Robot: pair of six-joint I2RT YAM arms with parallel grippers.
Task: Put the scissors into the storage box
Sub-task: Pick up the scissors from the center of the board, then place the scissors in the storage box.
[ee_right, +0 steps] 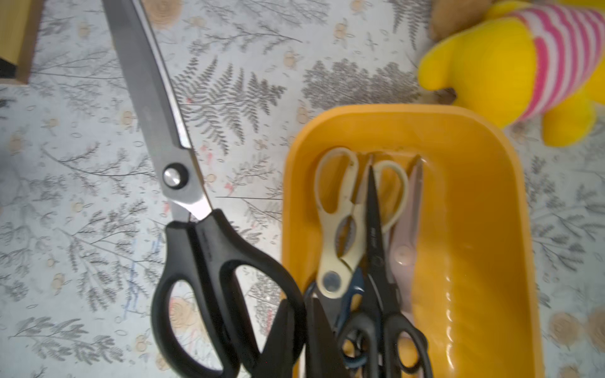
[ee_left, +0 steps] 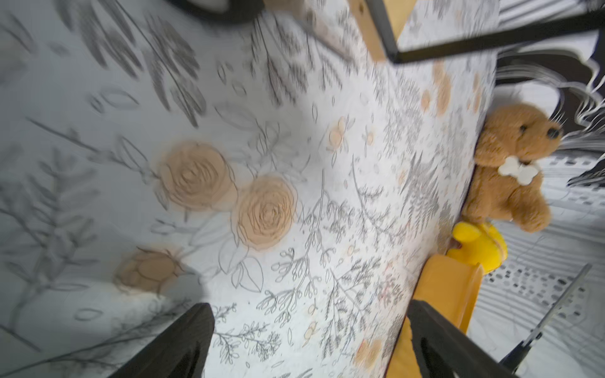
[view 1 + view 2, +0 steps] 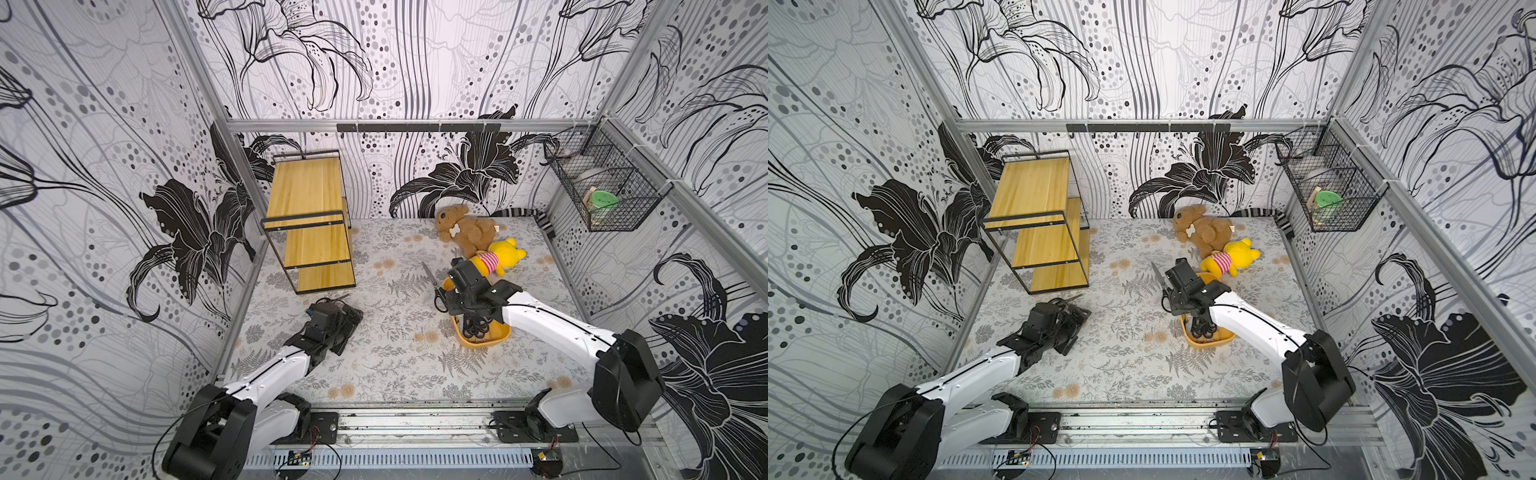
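Well left of the box (image 1: 458,114), the left gripper (image 2: 307,304) hangs low over the table (image 3: 386,357), fingers spread wide with nothing between them. Just left of the box, the right gripper (image 1: 299,315) pinches one handle loop of long black scissors (image 1: 183,183), whose blades lie outside the box. Inside it, a cream pair (image 1: 340,229), a black pair (image 1: 373,229) and a pink pair (image 1: 407,235) lie side by side. A yellow toy (image 1: 491,65) sits just behind the box.

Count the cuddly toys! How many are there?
2. The fluffy brown plush dog lies by the back wall. The yellow plush bear in a pink-striped top lies right in front of it. The striped fabric thing behind might be a third.
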